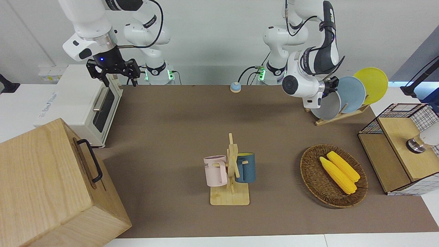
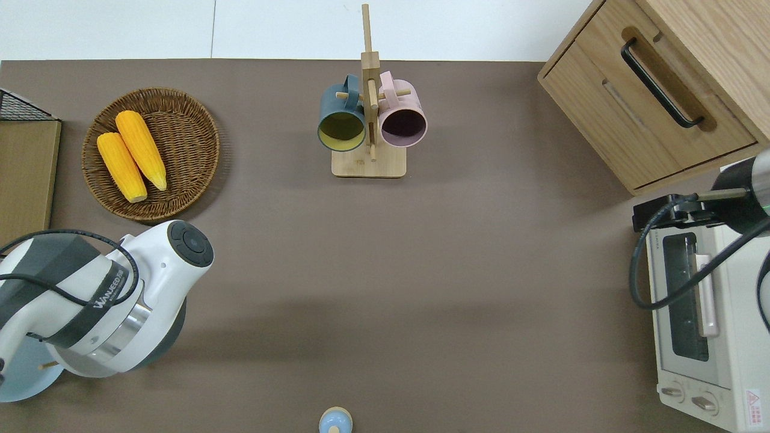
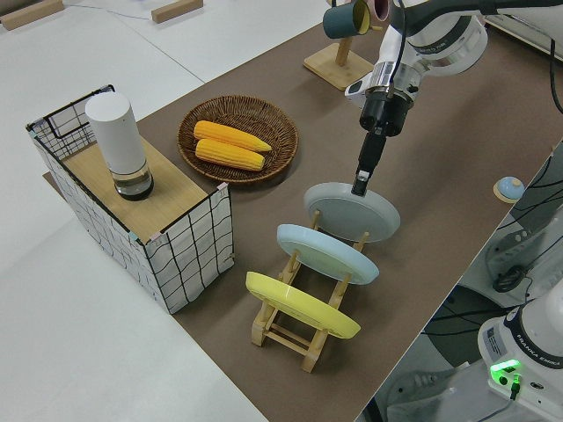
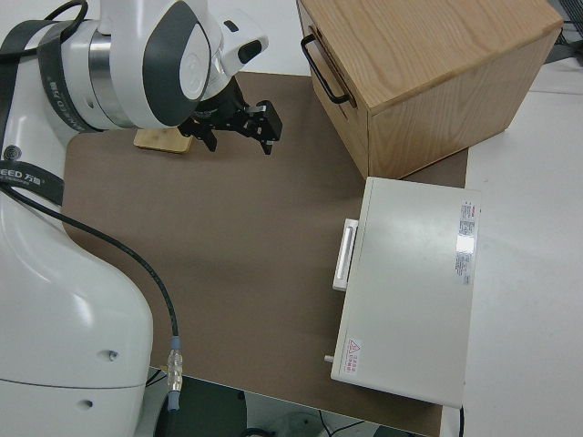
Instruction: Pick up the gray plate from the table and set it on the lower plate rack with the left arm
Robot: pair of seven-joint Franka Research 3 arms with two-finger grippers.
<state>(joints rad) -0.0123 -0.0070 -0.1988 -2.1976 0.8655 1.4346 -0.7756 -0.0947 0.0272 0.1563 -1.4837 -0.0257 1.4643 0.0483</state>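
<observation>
The gray plate [image 1: 327,108] [image 3: 352,214] leans tilted at the end of the lower plate rack [image 1: 337,117] [image 3: 299,338] that lies farthest from the robots. It stands beside a light-blue plate [image 3: 327,253] and a yellow plate [image 3: 303,306] in the same rack. My left gripper [image 1: 331,84] [image 3: 360,186] comes down on the gray plate's upper rim and is shut on it. In the overhead view the left arm's wrist [image 2: 120,313] hides most of the plate and the rack. The right arm is parked, its gripper [image 1: 115,73] [image 4: 239,127] open and holding nothing.
A wicker basket [image 1: 310,173] with two corn cobs lies farther from the robots than the rack. A wire crate [image 1: 398,113] stands at the left arm's end, a mug tree [image 1: 230,171] mid-table. A toaster oven [image 1: 79,103] and wooden cabinet [image 1: 44,185] fill the right arm's end.
</observation>
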